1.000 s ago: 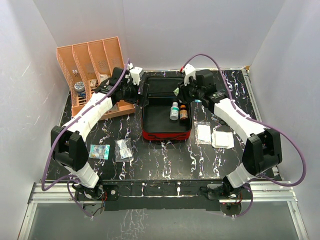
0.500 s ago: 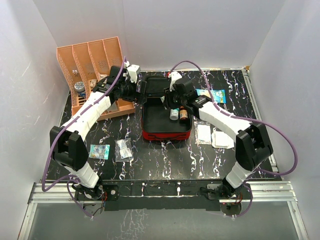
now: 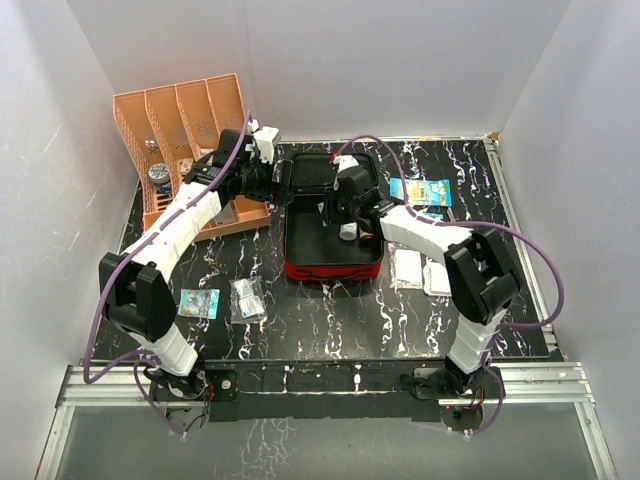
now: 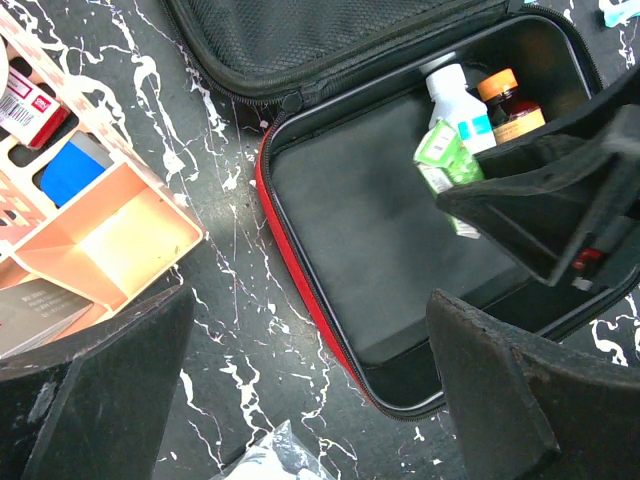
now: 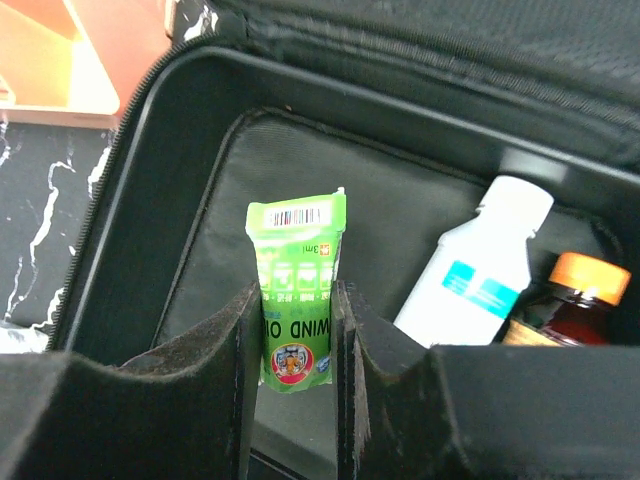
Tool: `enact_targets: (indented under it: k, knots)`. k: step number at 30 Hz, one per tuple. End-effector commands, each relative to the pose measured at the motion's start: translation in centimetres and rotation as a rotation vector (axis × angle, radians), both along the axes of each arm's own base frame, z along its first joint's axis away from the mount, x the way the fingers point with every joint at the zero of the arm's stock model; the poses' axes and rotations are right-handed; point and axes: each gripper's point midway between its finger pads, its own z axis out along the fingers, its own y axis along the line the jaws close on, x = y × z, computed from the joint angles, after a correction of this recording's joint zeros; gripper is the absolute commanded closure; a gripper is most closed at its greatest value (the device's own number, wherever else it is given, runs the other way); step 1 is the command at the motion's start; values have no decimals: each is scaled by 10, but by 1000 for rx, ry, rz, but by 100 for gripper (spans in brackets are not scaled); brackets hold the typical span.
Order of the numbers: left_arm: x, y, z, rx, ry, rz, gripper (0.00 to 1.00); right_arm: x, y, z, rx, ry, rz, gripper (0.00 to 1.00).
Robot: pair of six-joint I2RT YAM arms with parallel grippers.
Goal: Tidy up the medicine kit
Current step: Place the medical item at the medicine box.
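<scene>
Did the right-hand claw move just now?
Yes. The right gripper, pinching a green sachet, swung left from the soft red zip case's far-right corner to its middle.

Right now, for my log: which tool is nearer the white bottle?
Right: the right tool, shut on a packet, is in the kit beside the bottle; the left tool hovers at its left rim.

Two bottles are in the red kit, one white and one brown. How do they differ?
The white bottle is taller and opaque, with a white cap and teal label. The brown bottle is shorter and dark amber, with an orange cap. Both sit side by side in one corner of the medicine kit, near the green sachet held in the right gripper.
</scene>
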Motion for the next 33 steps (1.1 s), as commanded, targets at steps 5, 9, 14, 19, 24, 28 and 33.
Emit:
enact_targets:
  k: [5, 9, 14, 19, 24, 28, 33]
  knots:
    - [3, 4, 20, -13, -32, 16, 1, 19, 14, -16, 32, 6, -50, 86]
    - [3, 4, 20, -8, -35, 12, 1, 21, 9, -27, 18, 9, -87, 86]
    - [4, 3, 18, -12, -28, 9, 1, 26, 0, -37, -23, 9, -130, 83]
    - [5, 3, 19, -15, -31, 10, 1, 24, -5, -48, -40, 37, -161, 79]
    - [4, 4, 19, -13, -29, 11, 1, 26, -17, -54, -85, 36, -217, 74]
    - [4, 4, 19, -15, -29, 10, 1, 27, -22, -57, -106, 41, -240, 68]
    - [3, 4, 18, -16, -24, 7, 1, 27, -23, -51, -103, 30, -243, 59]
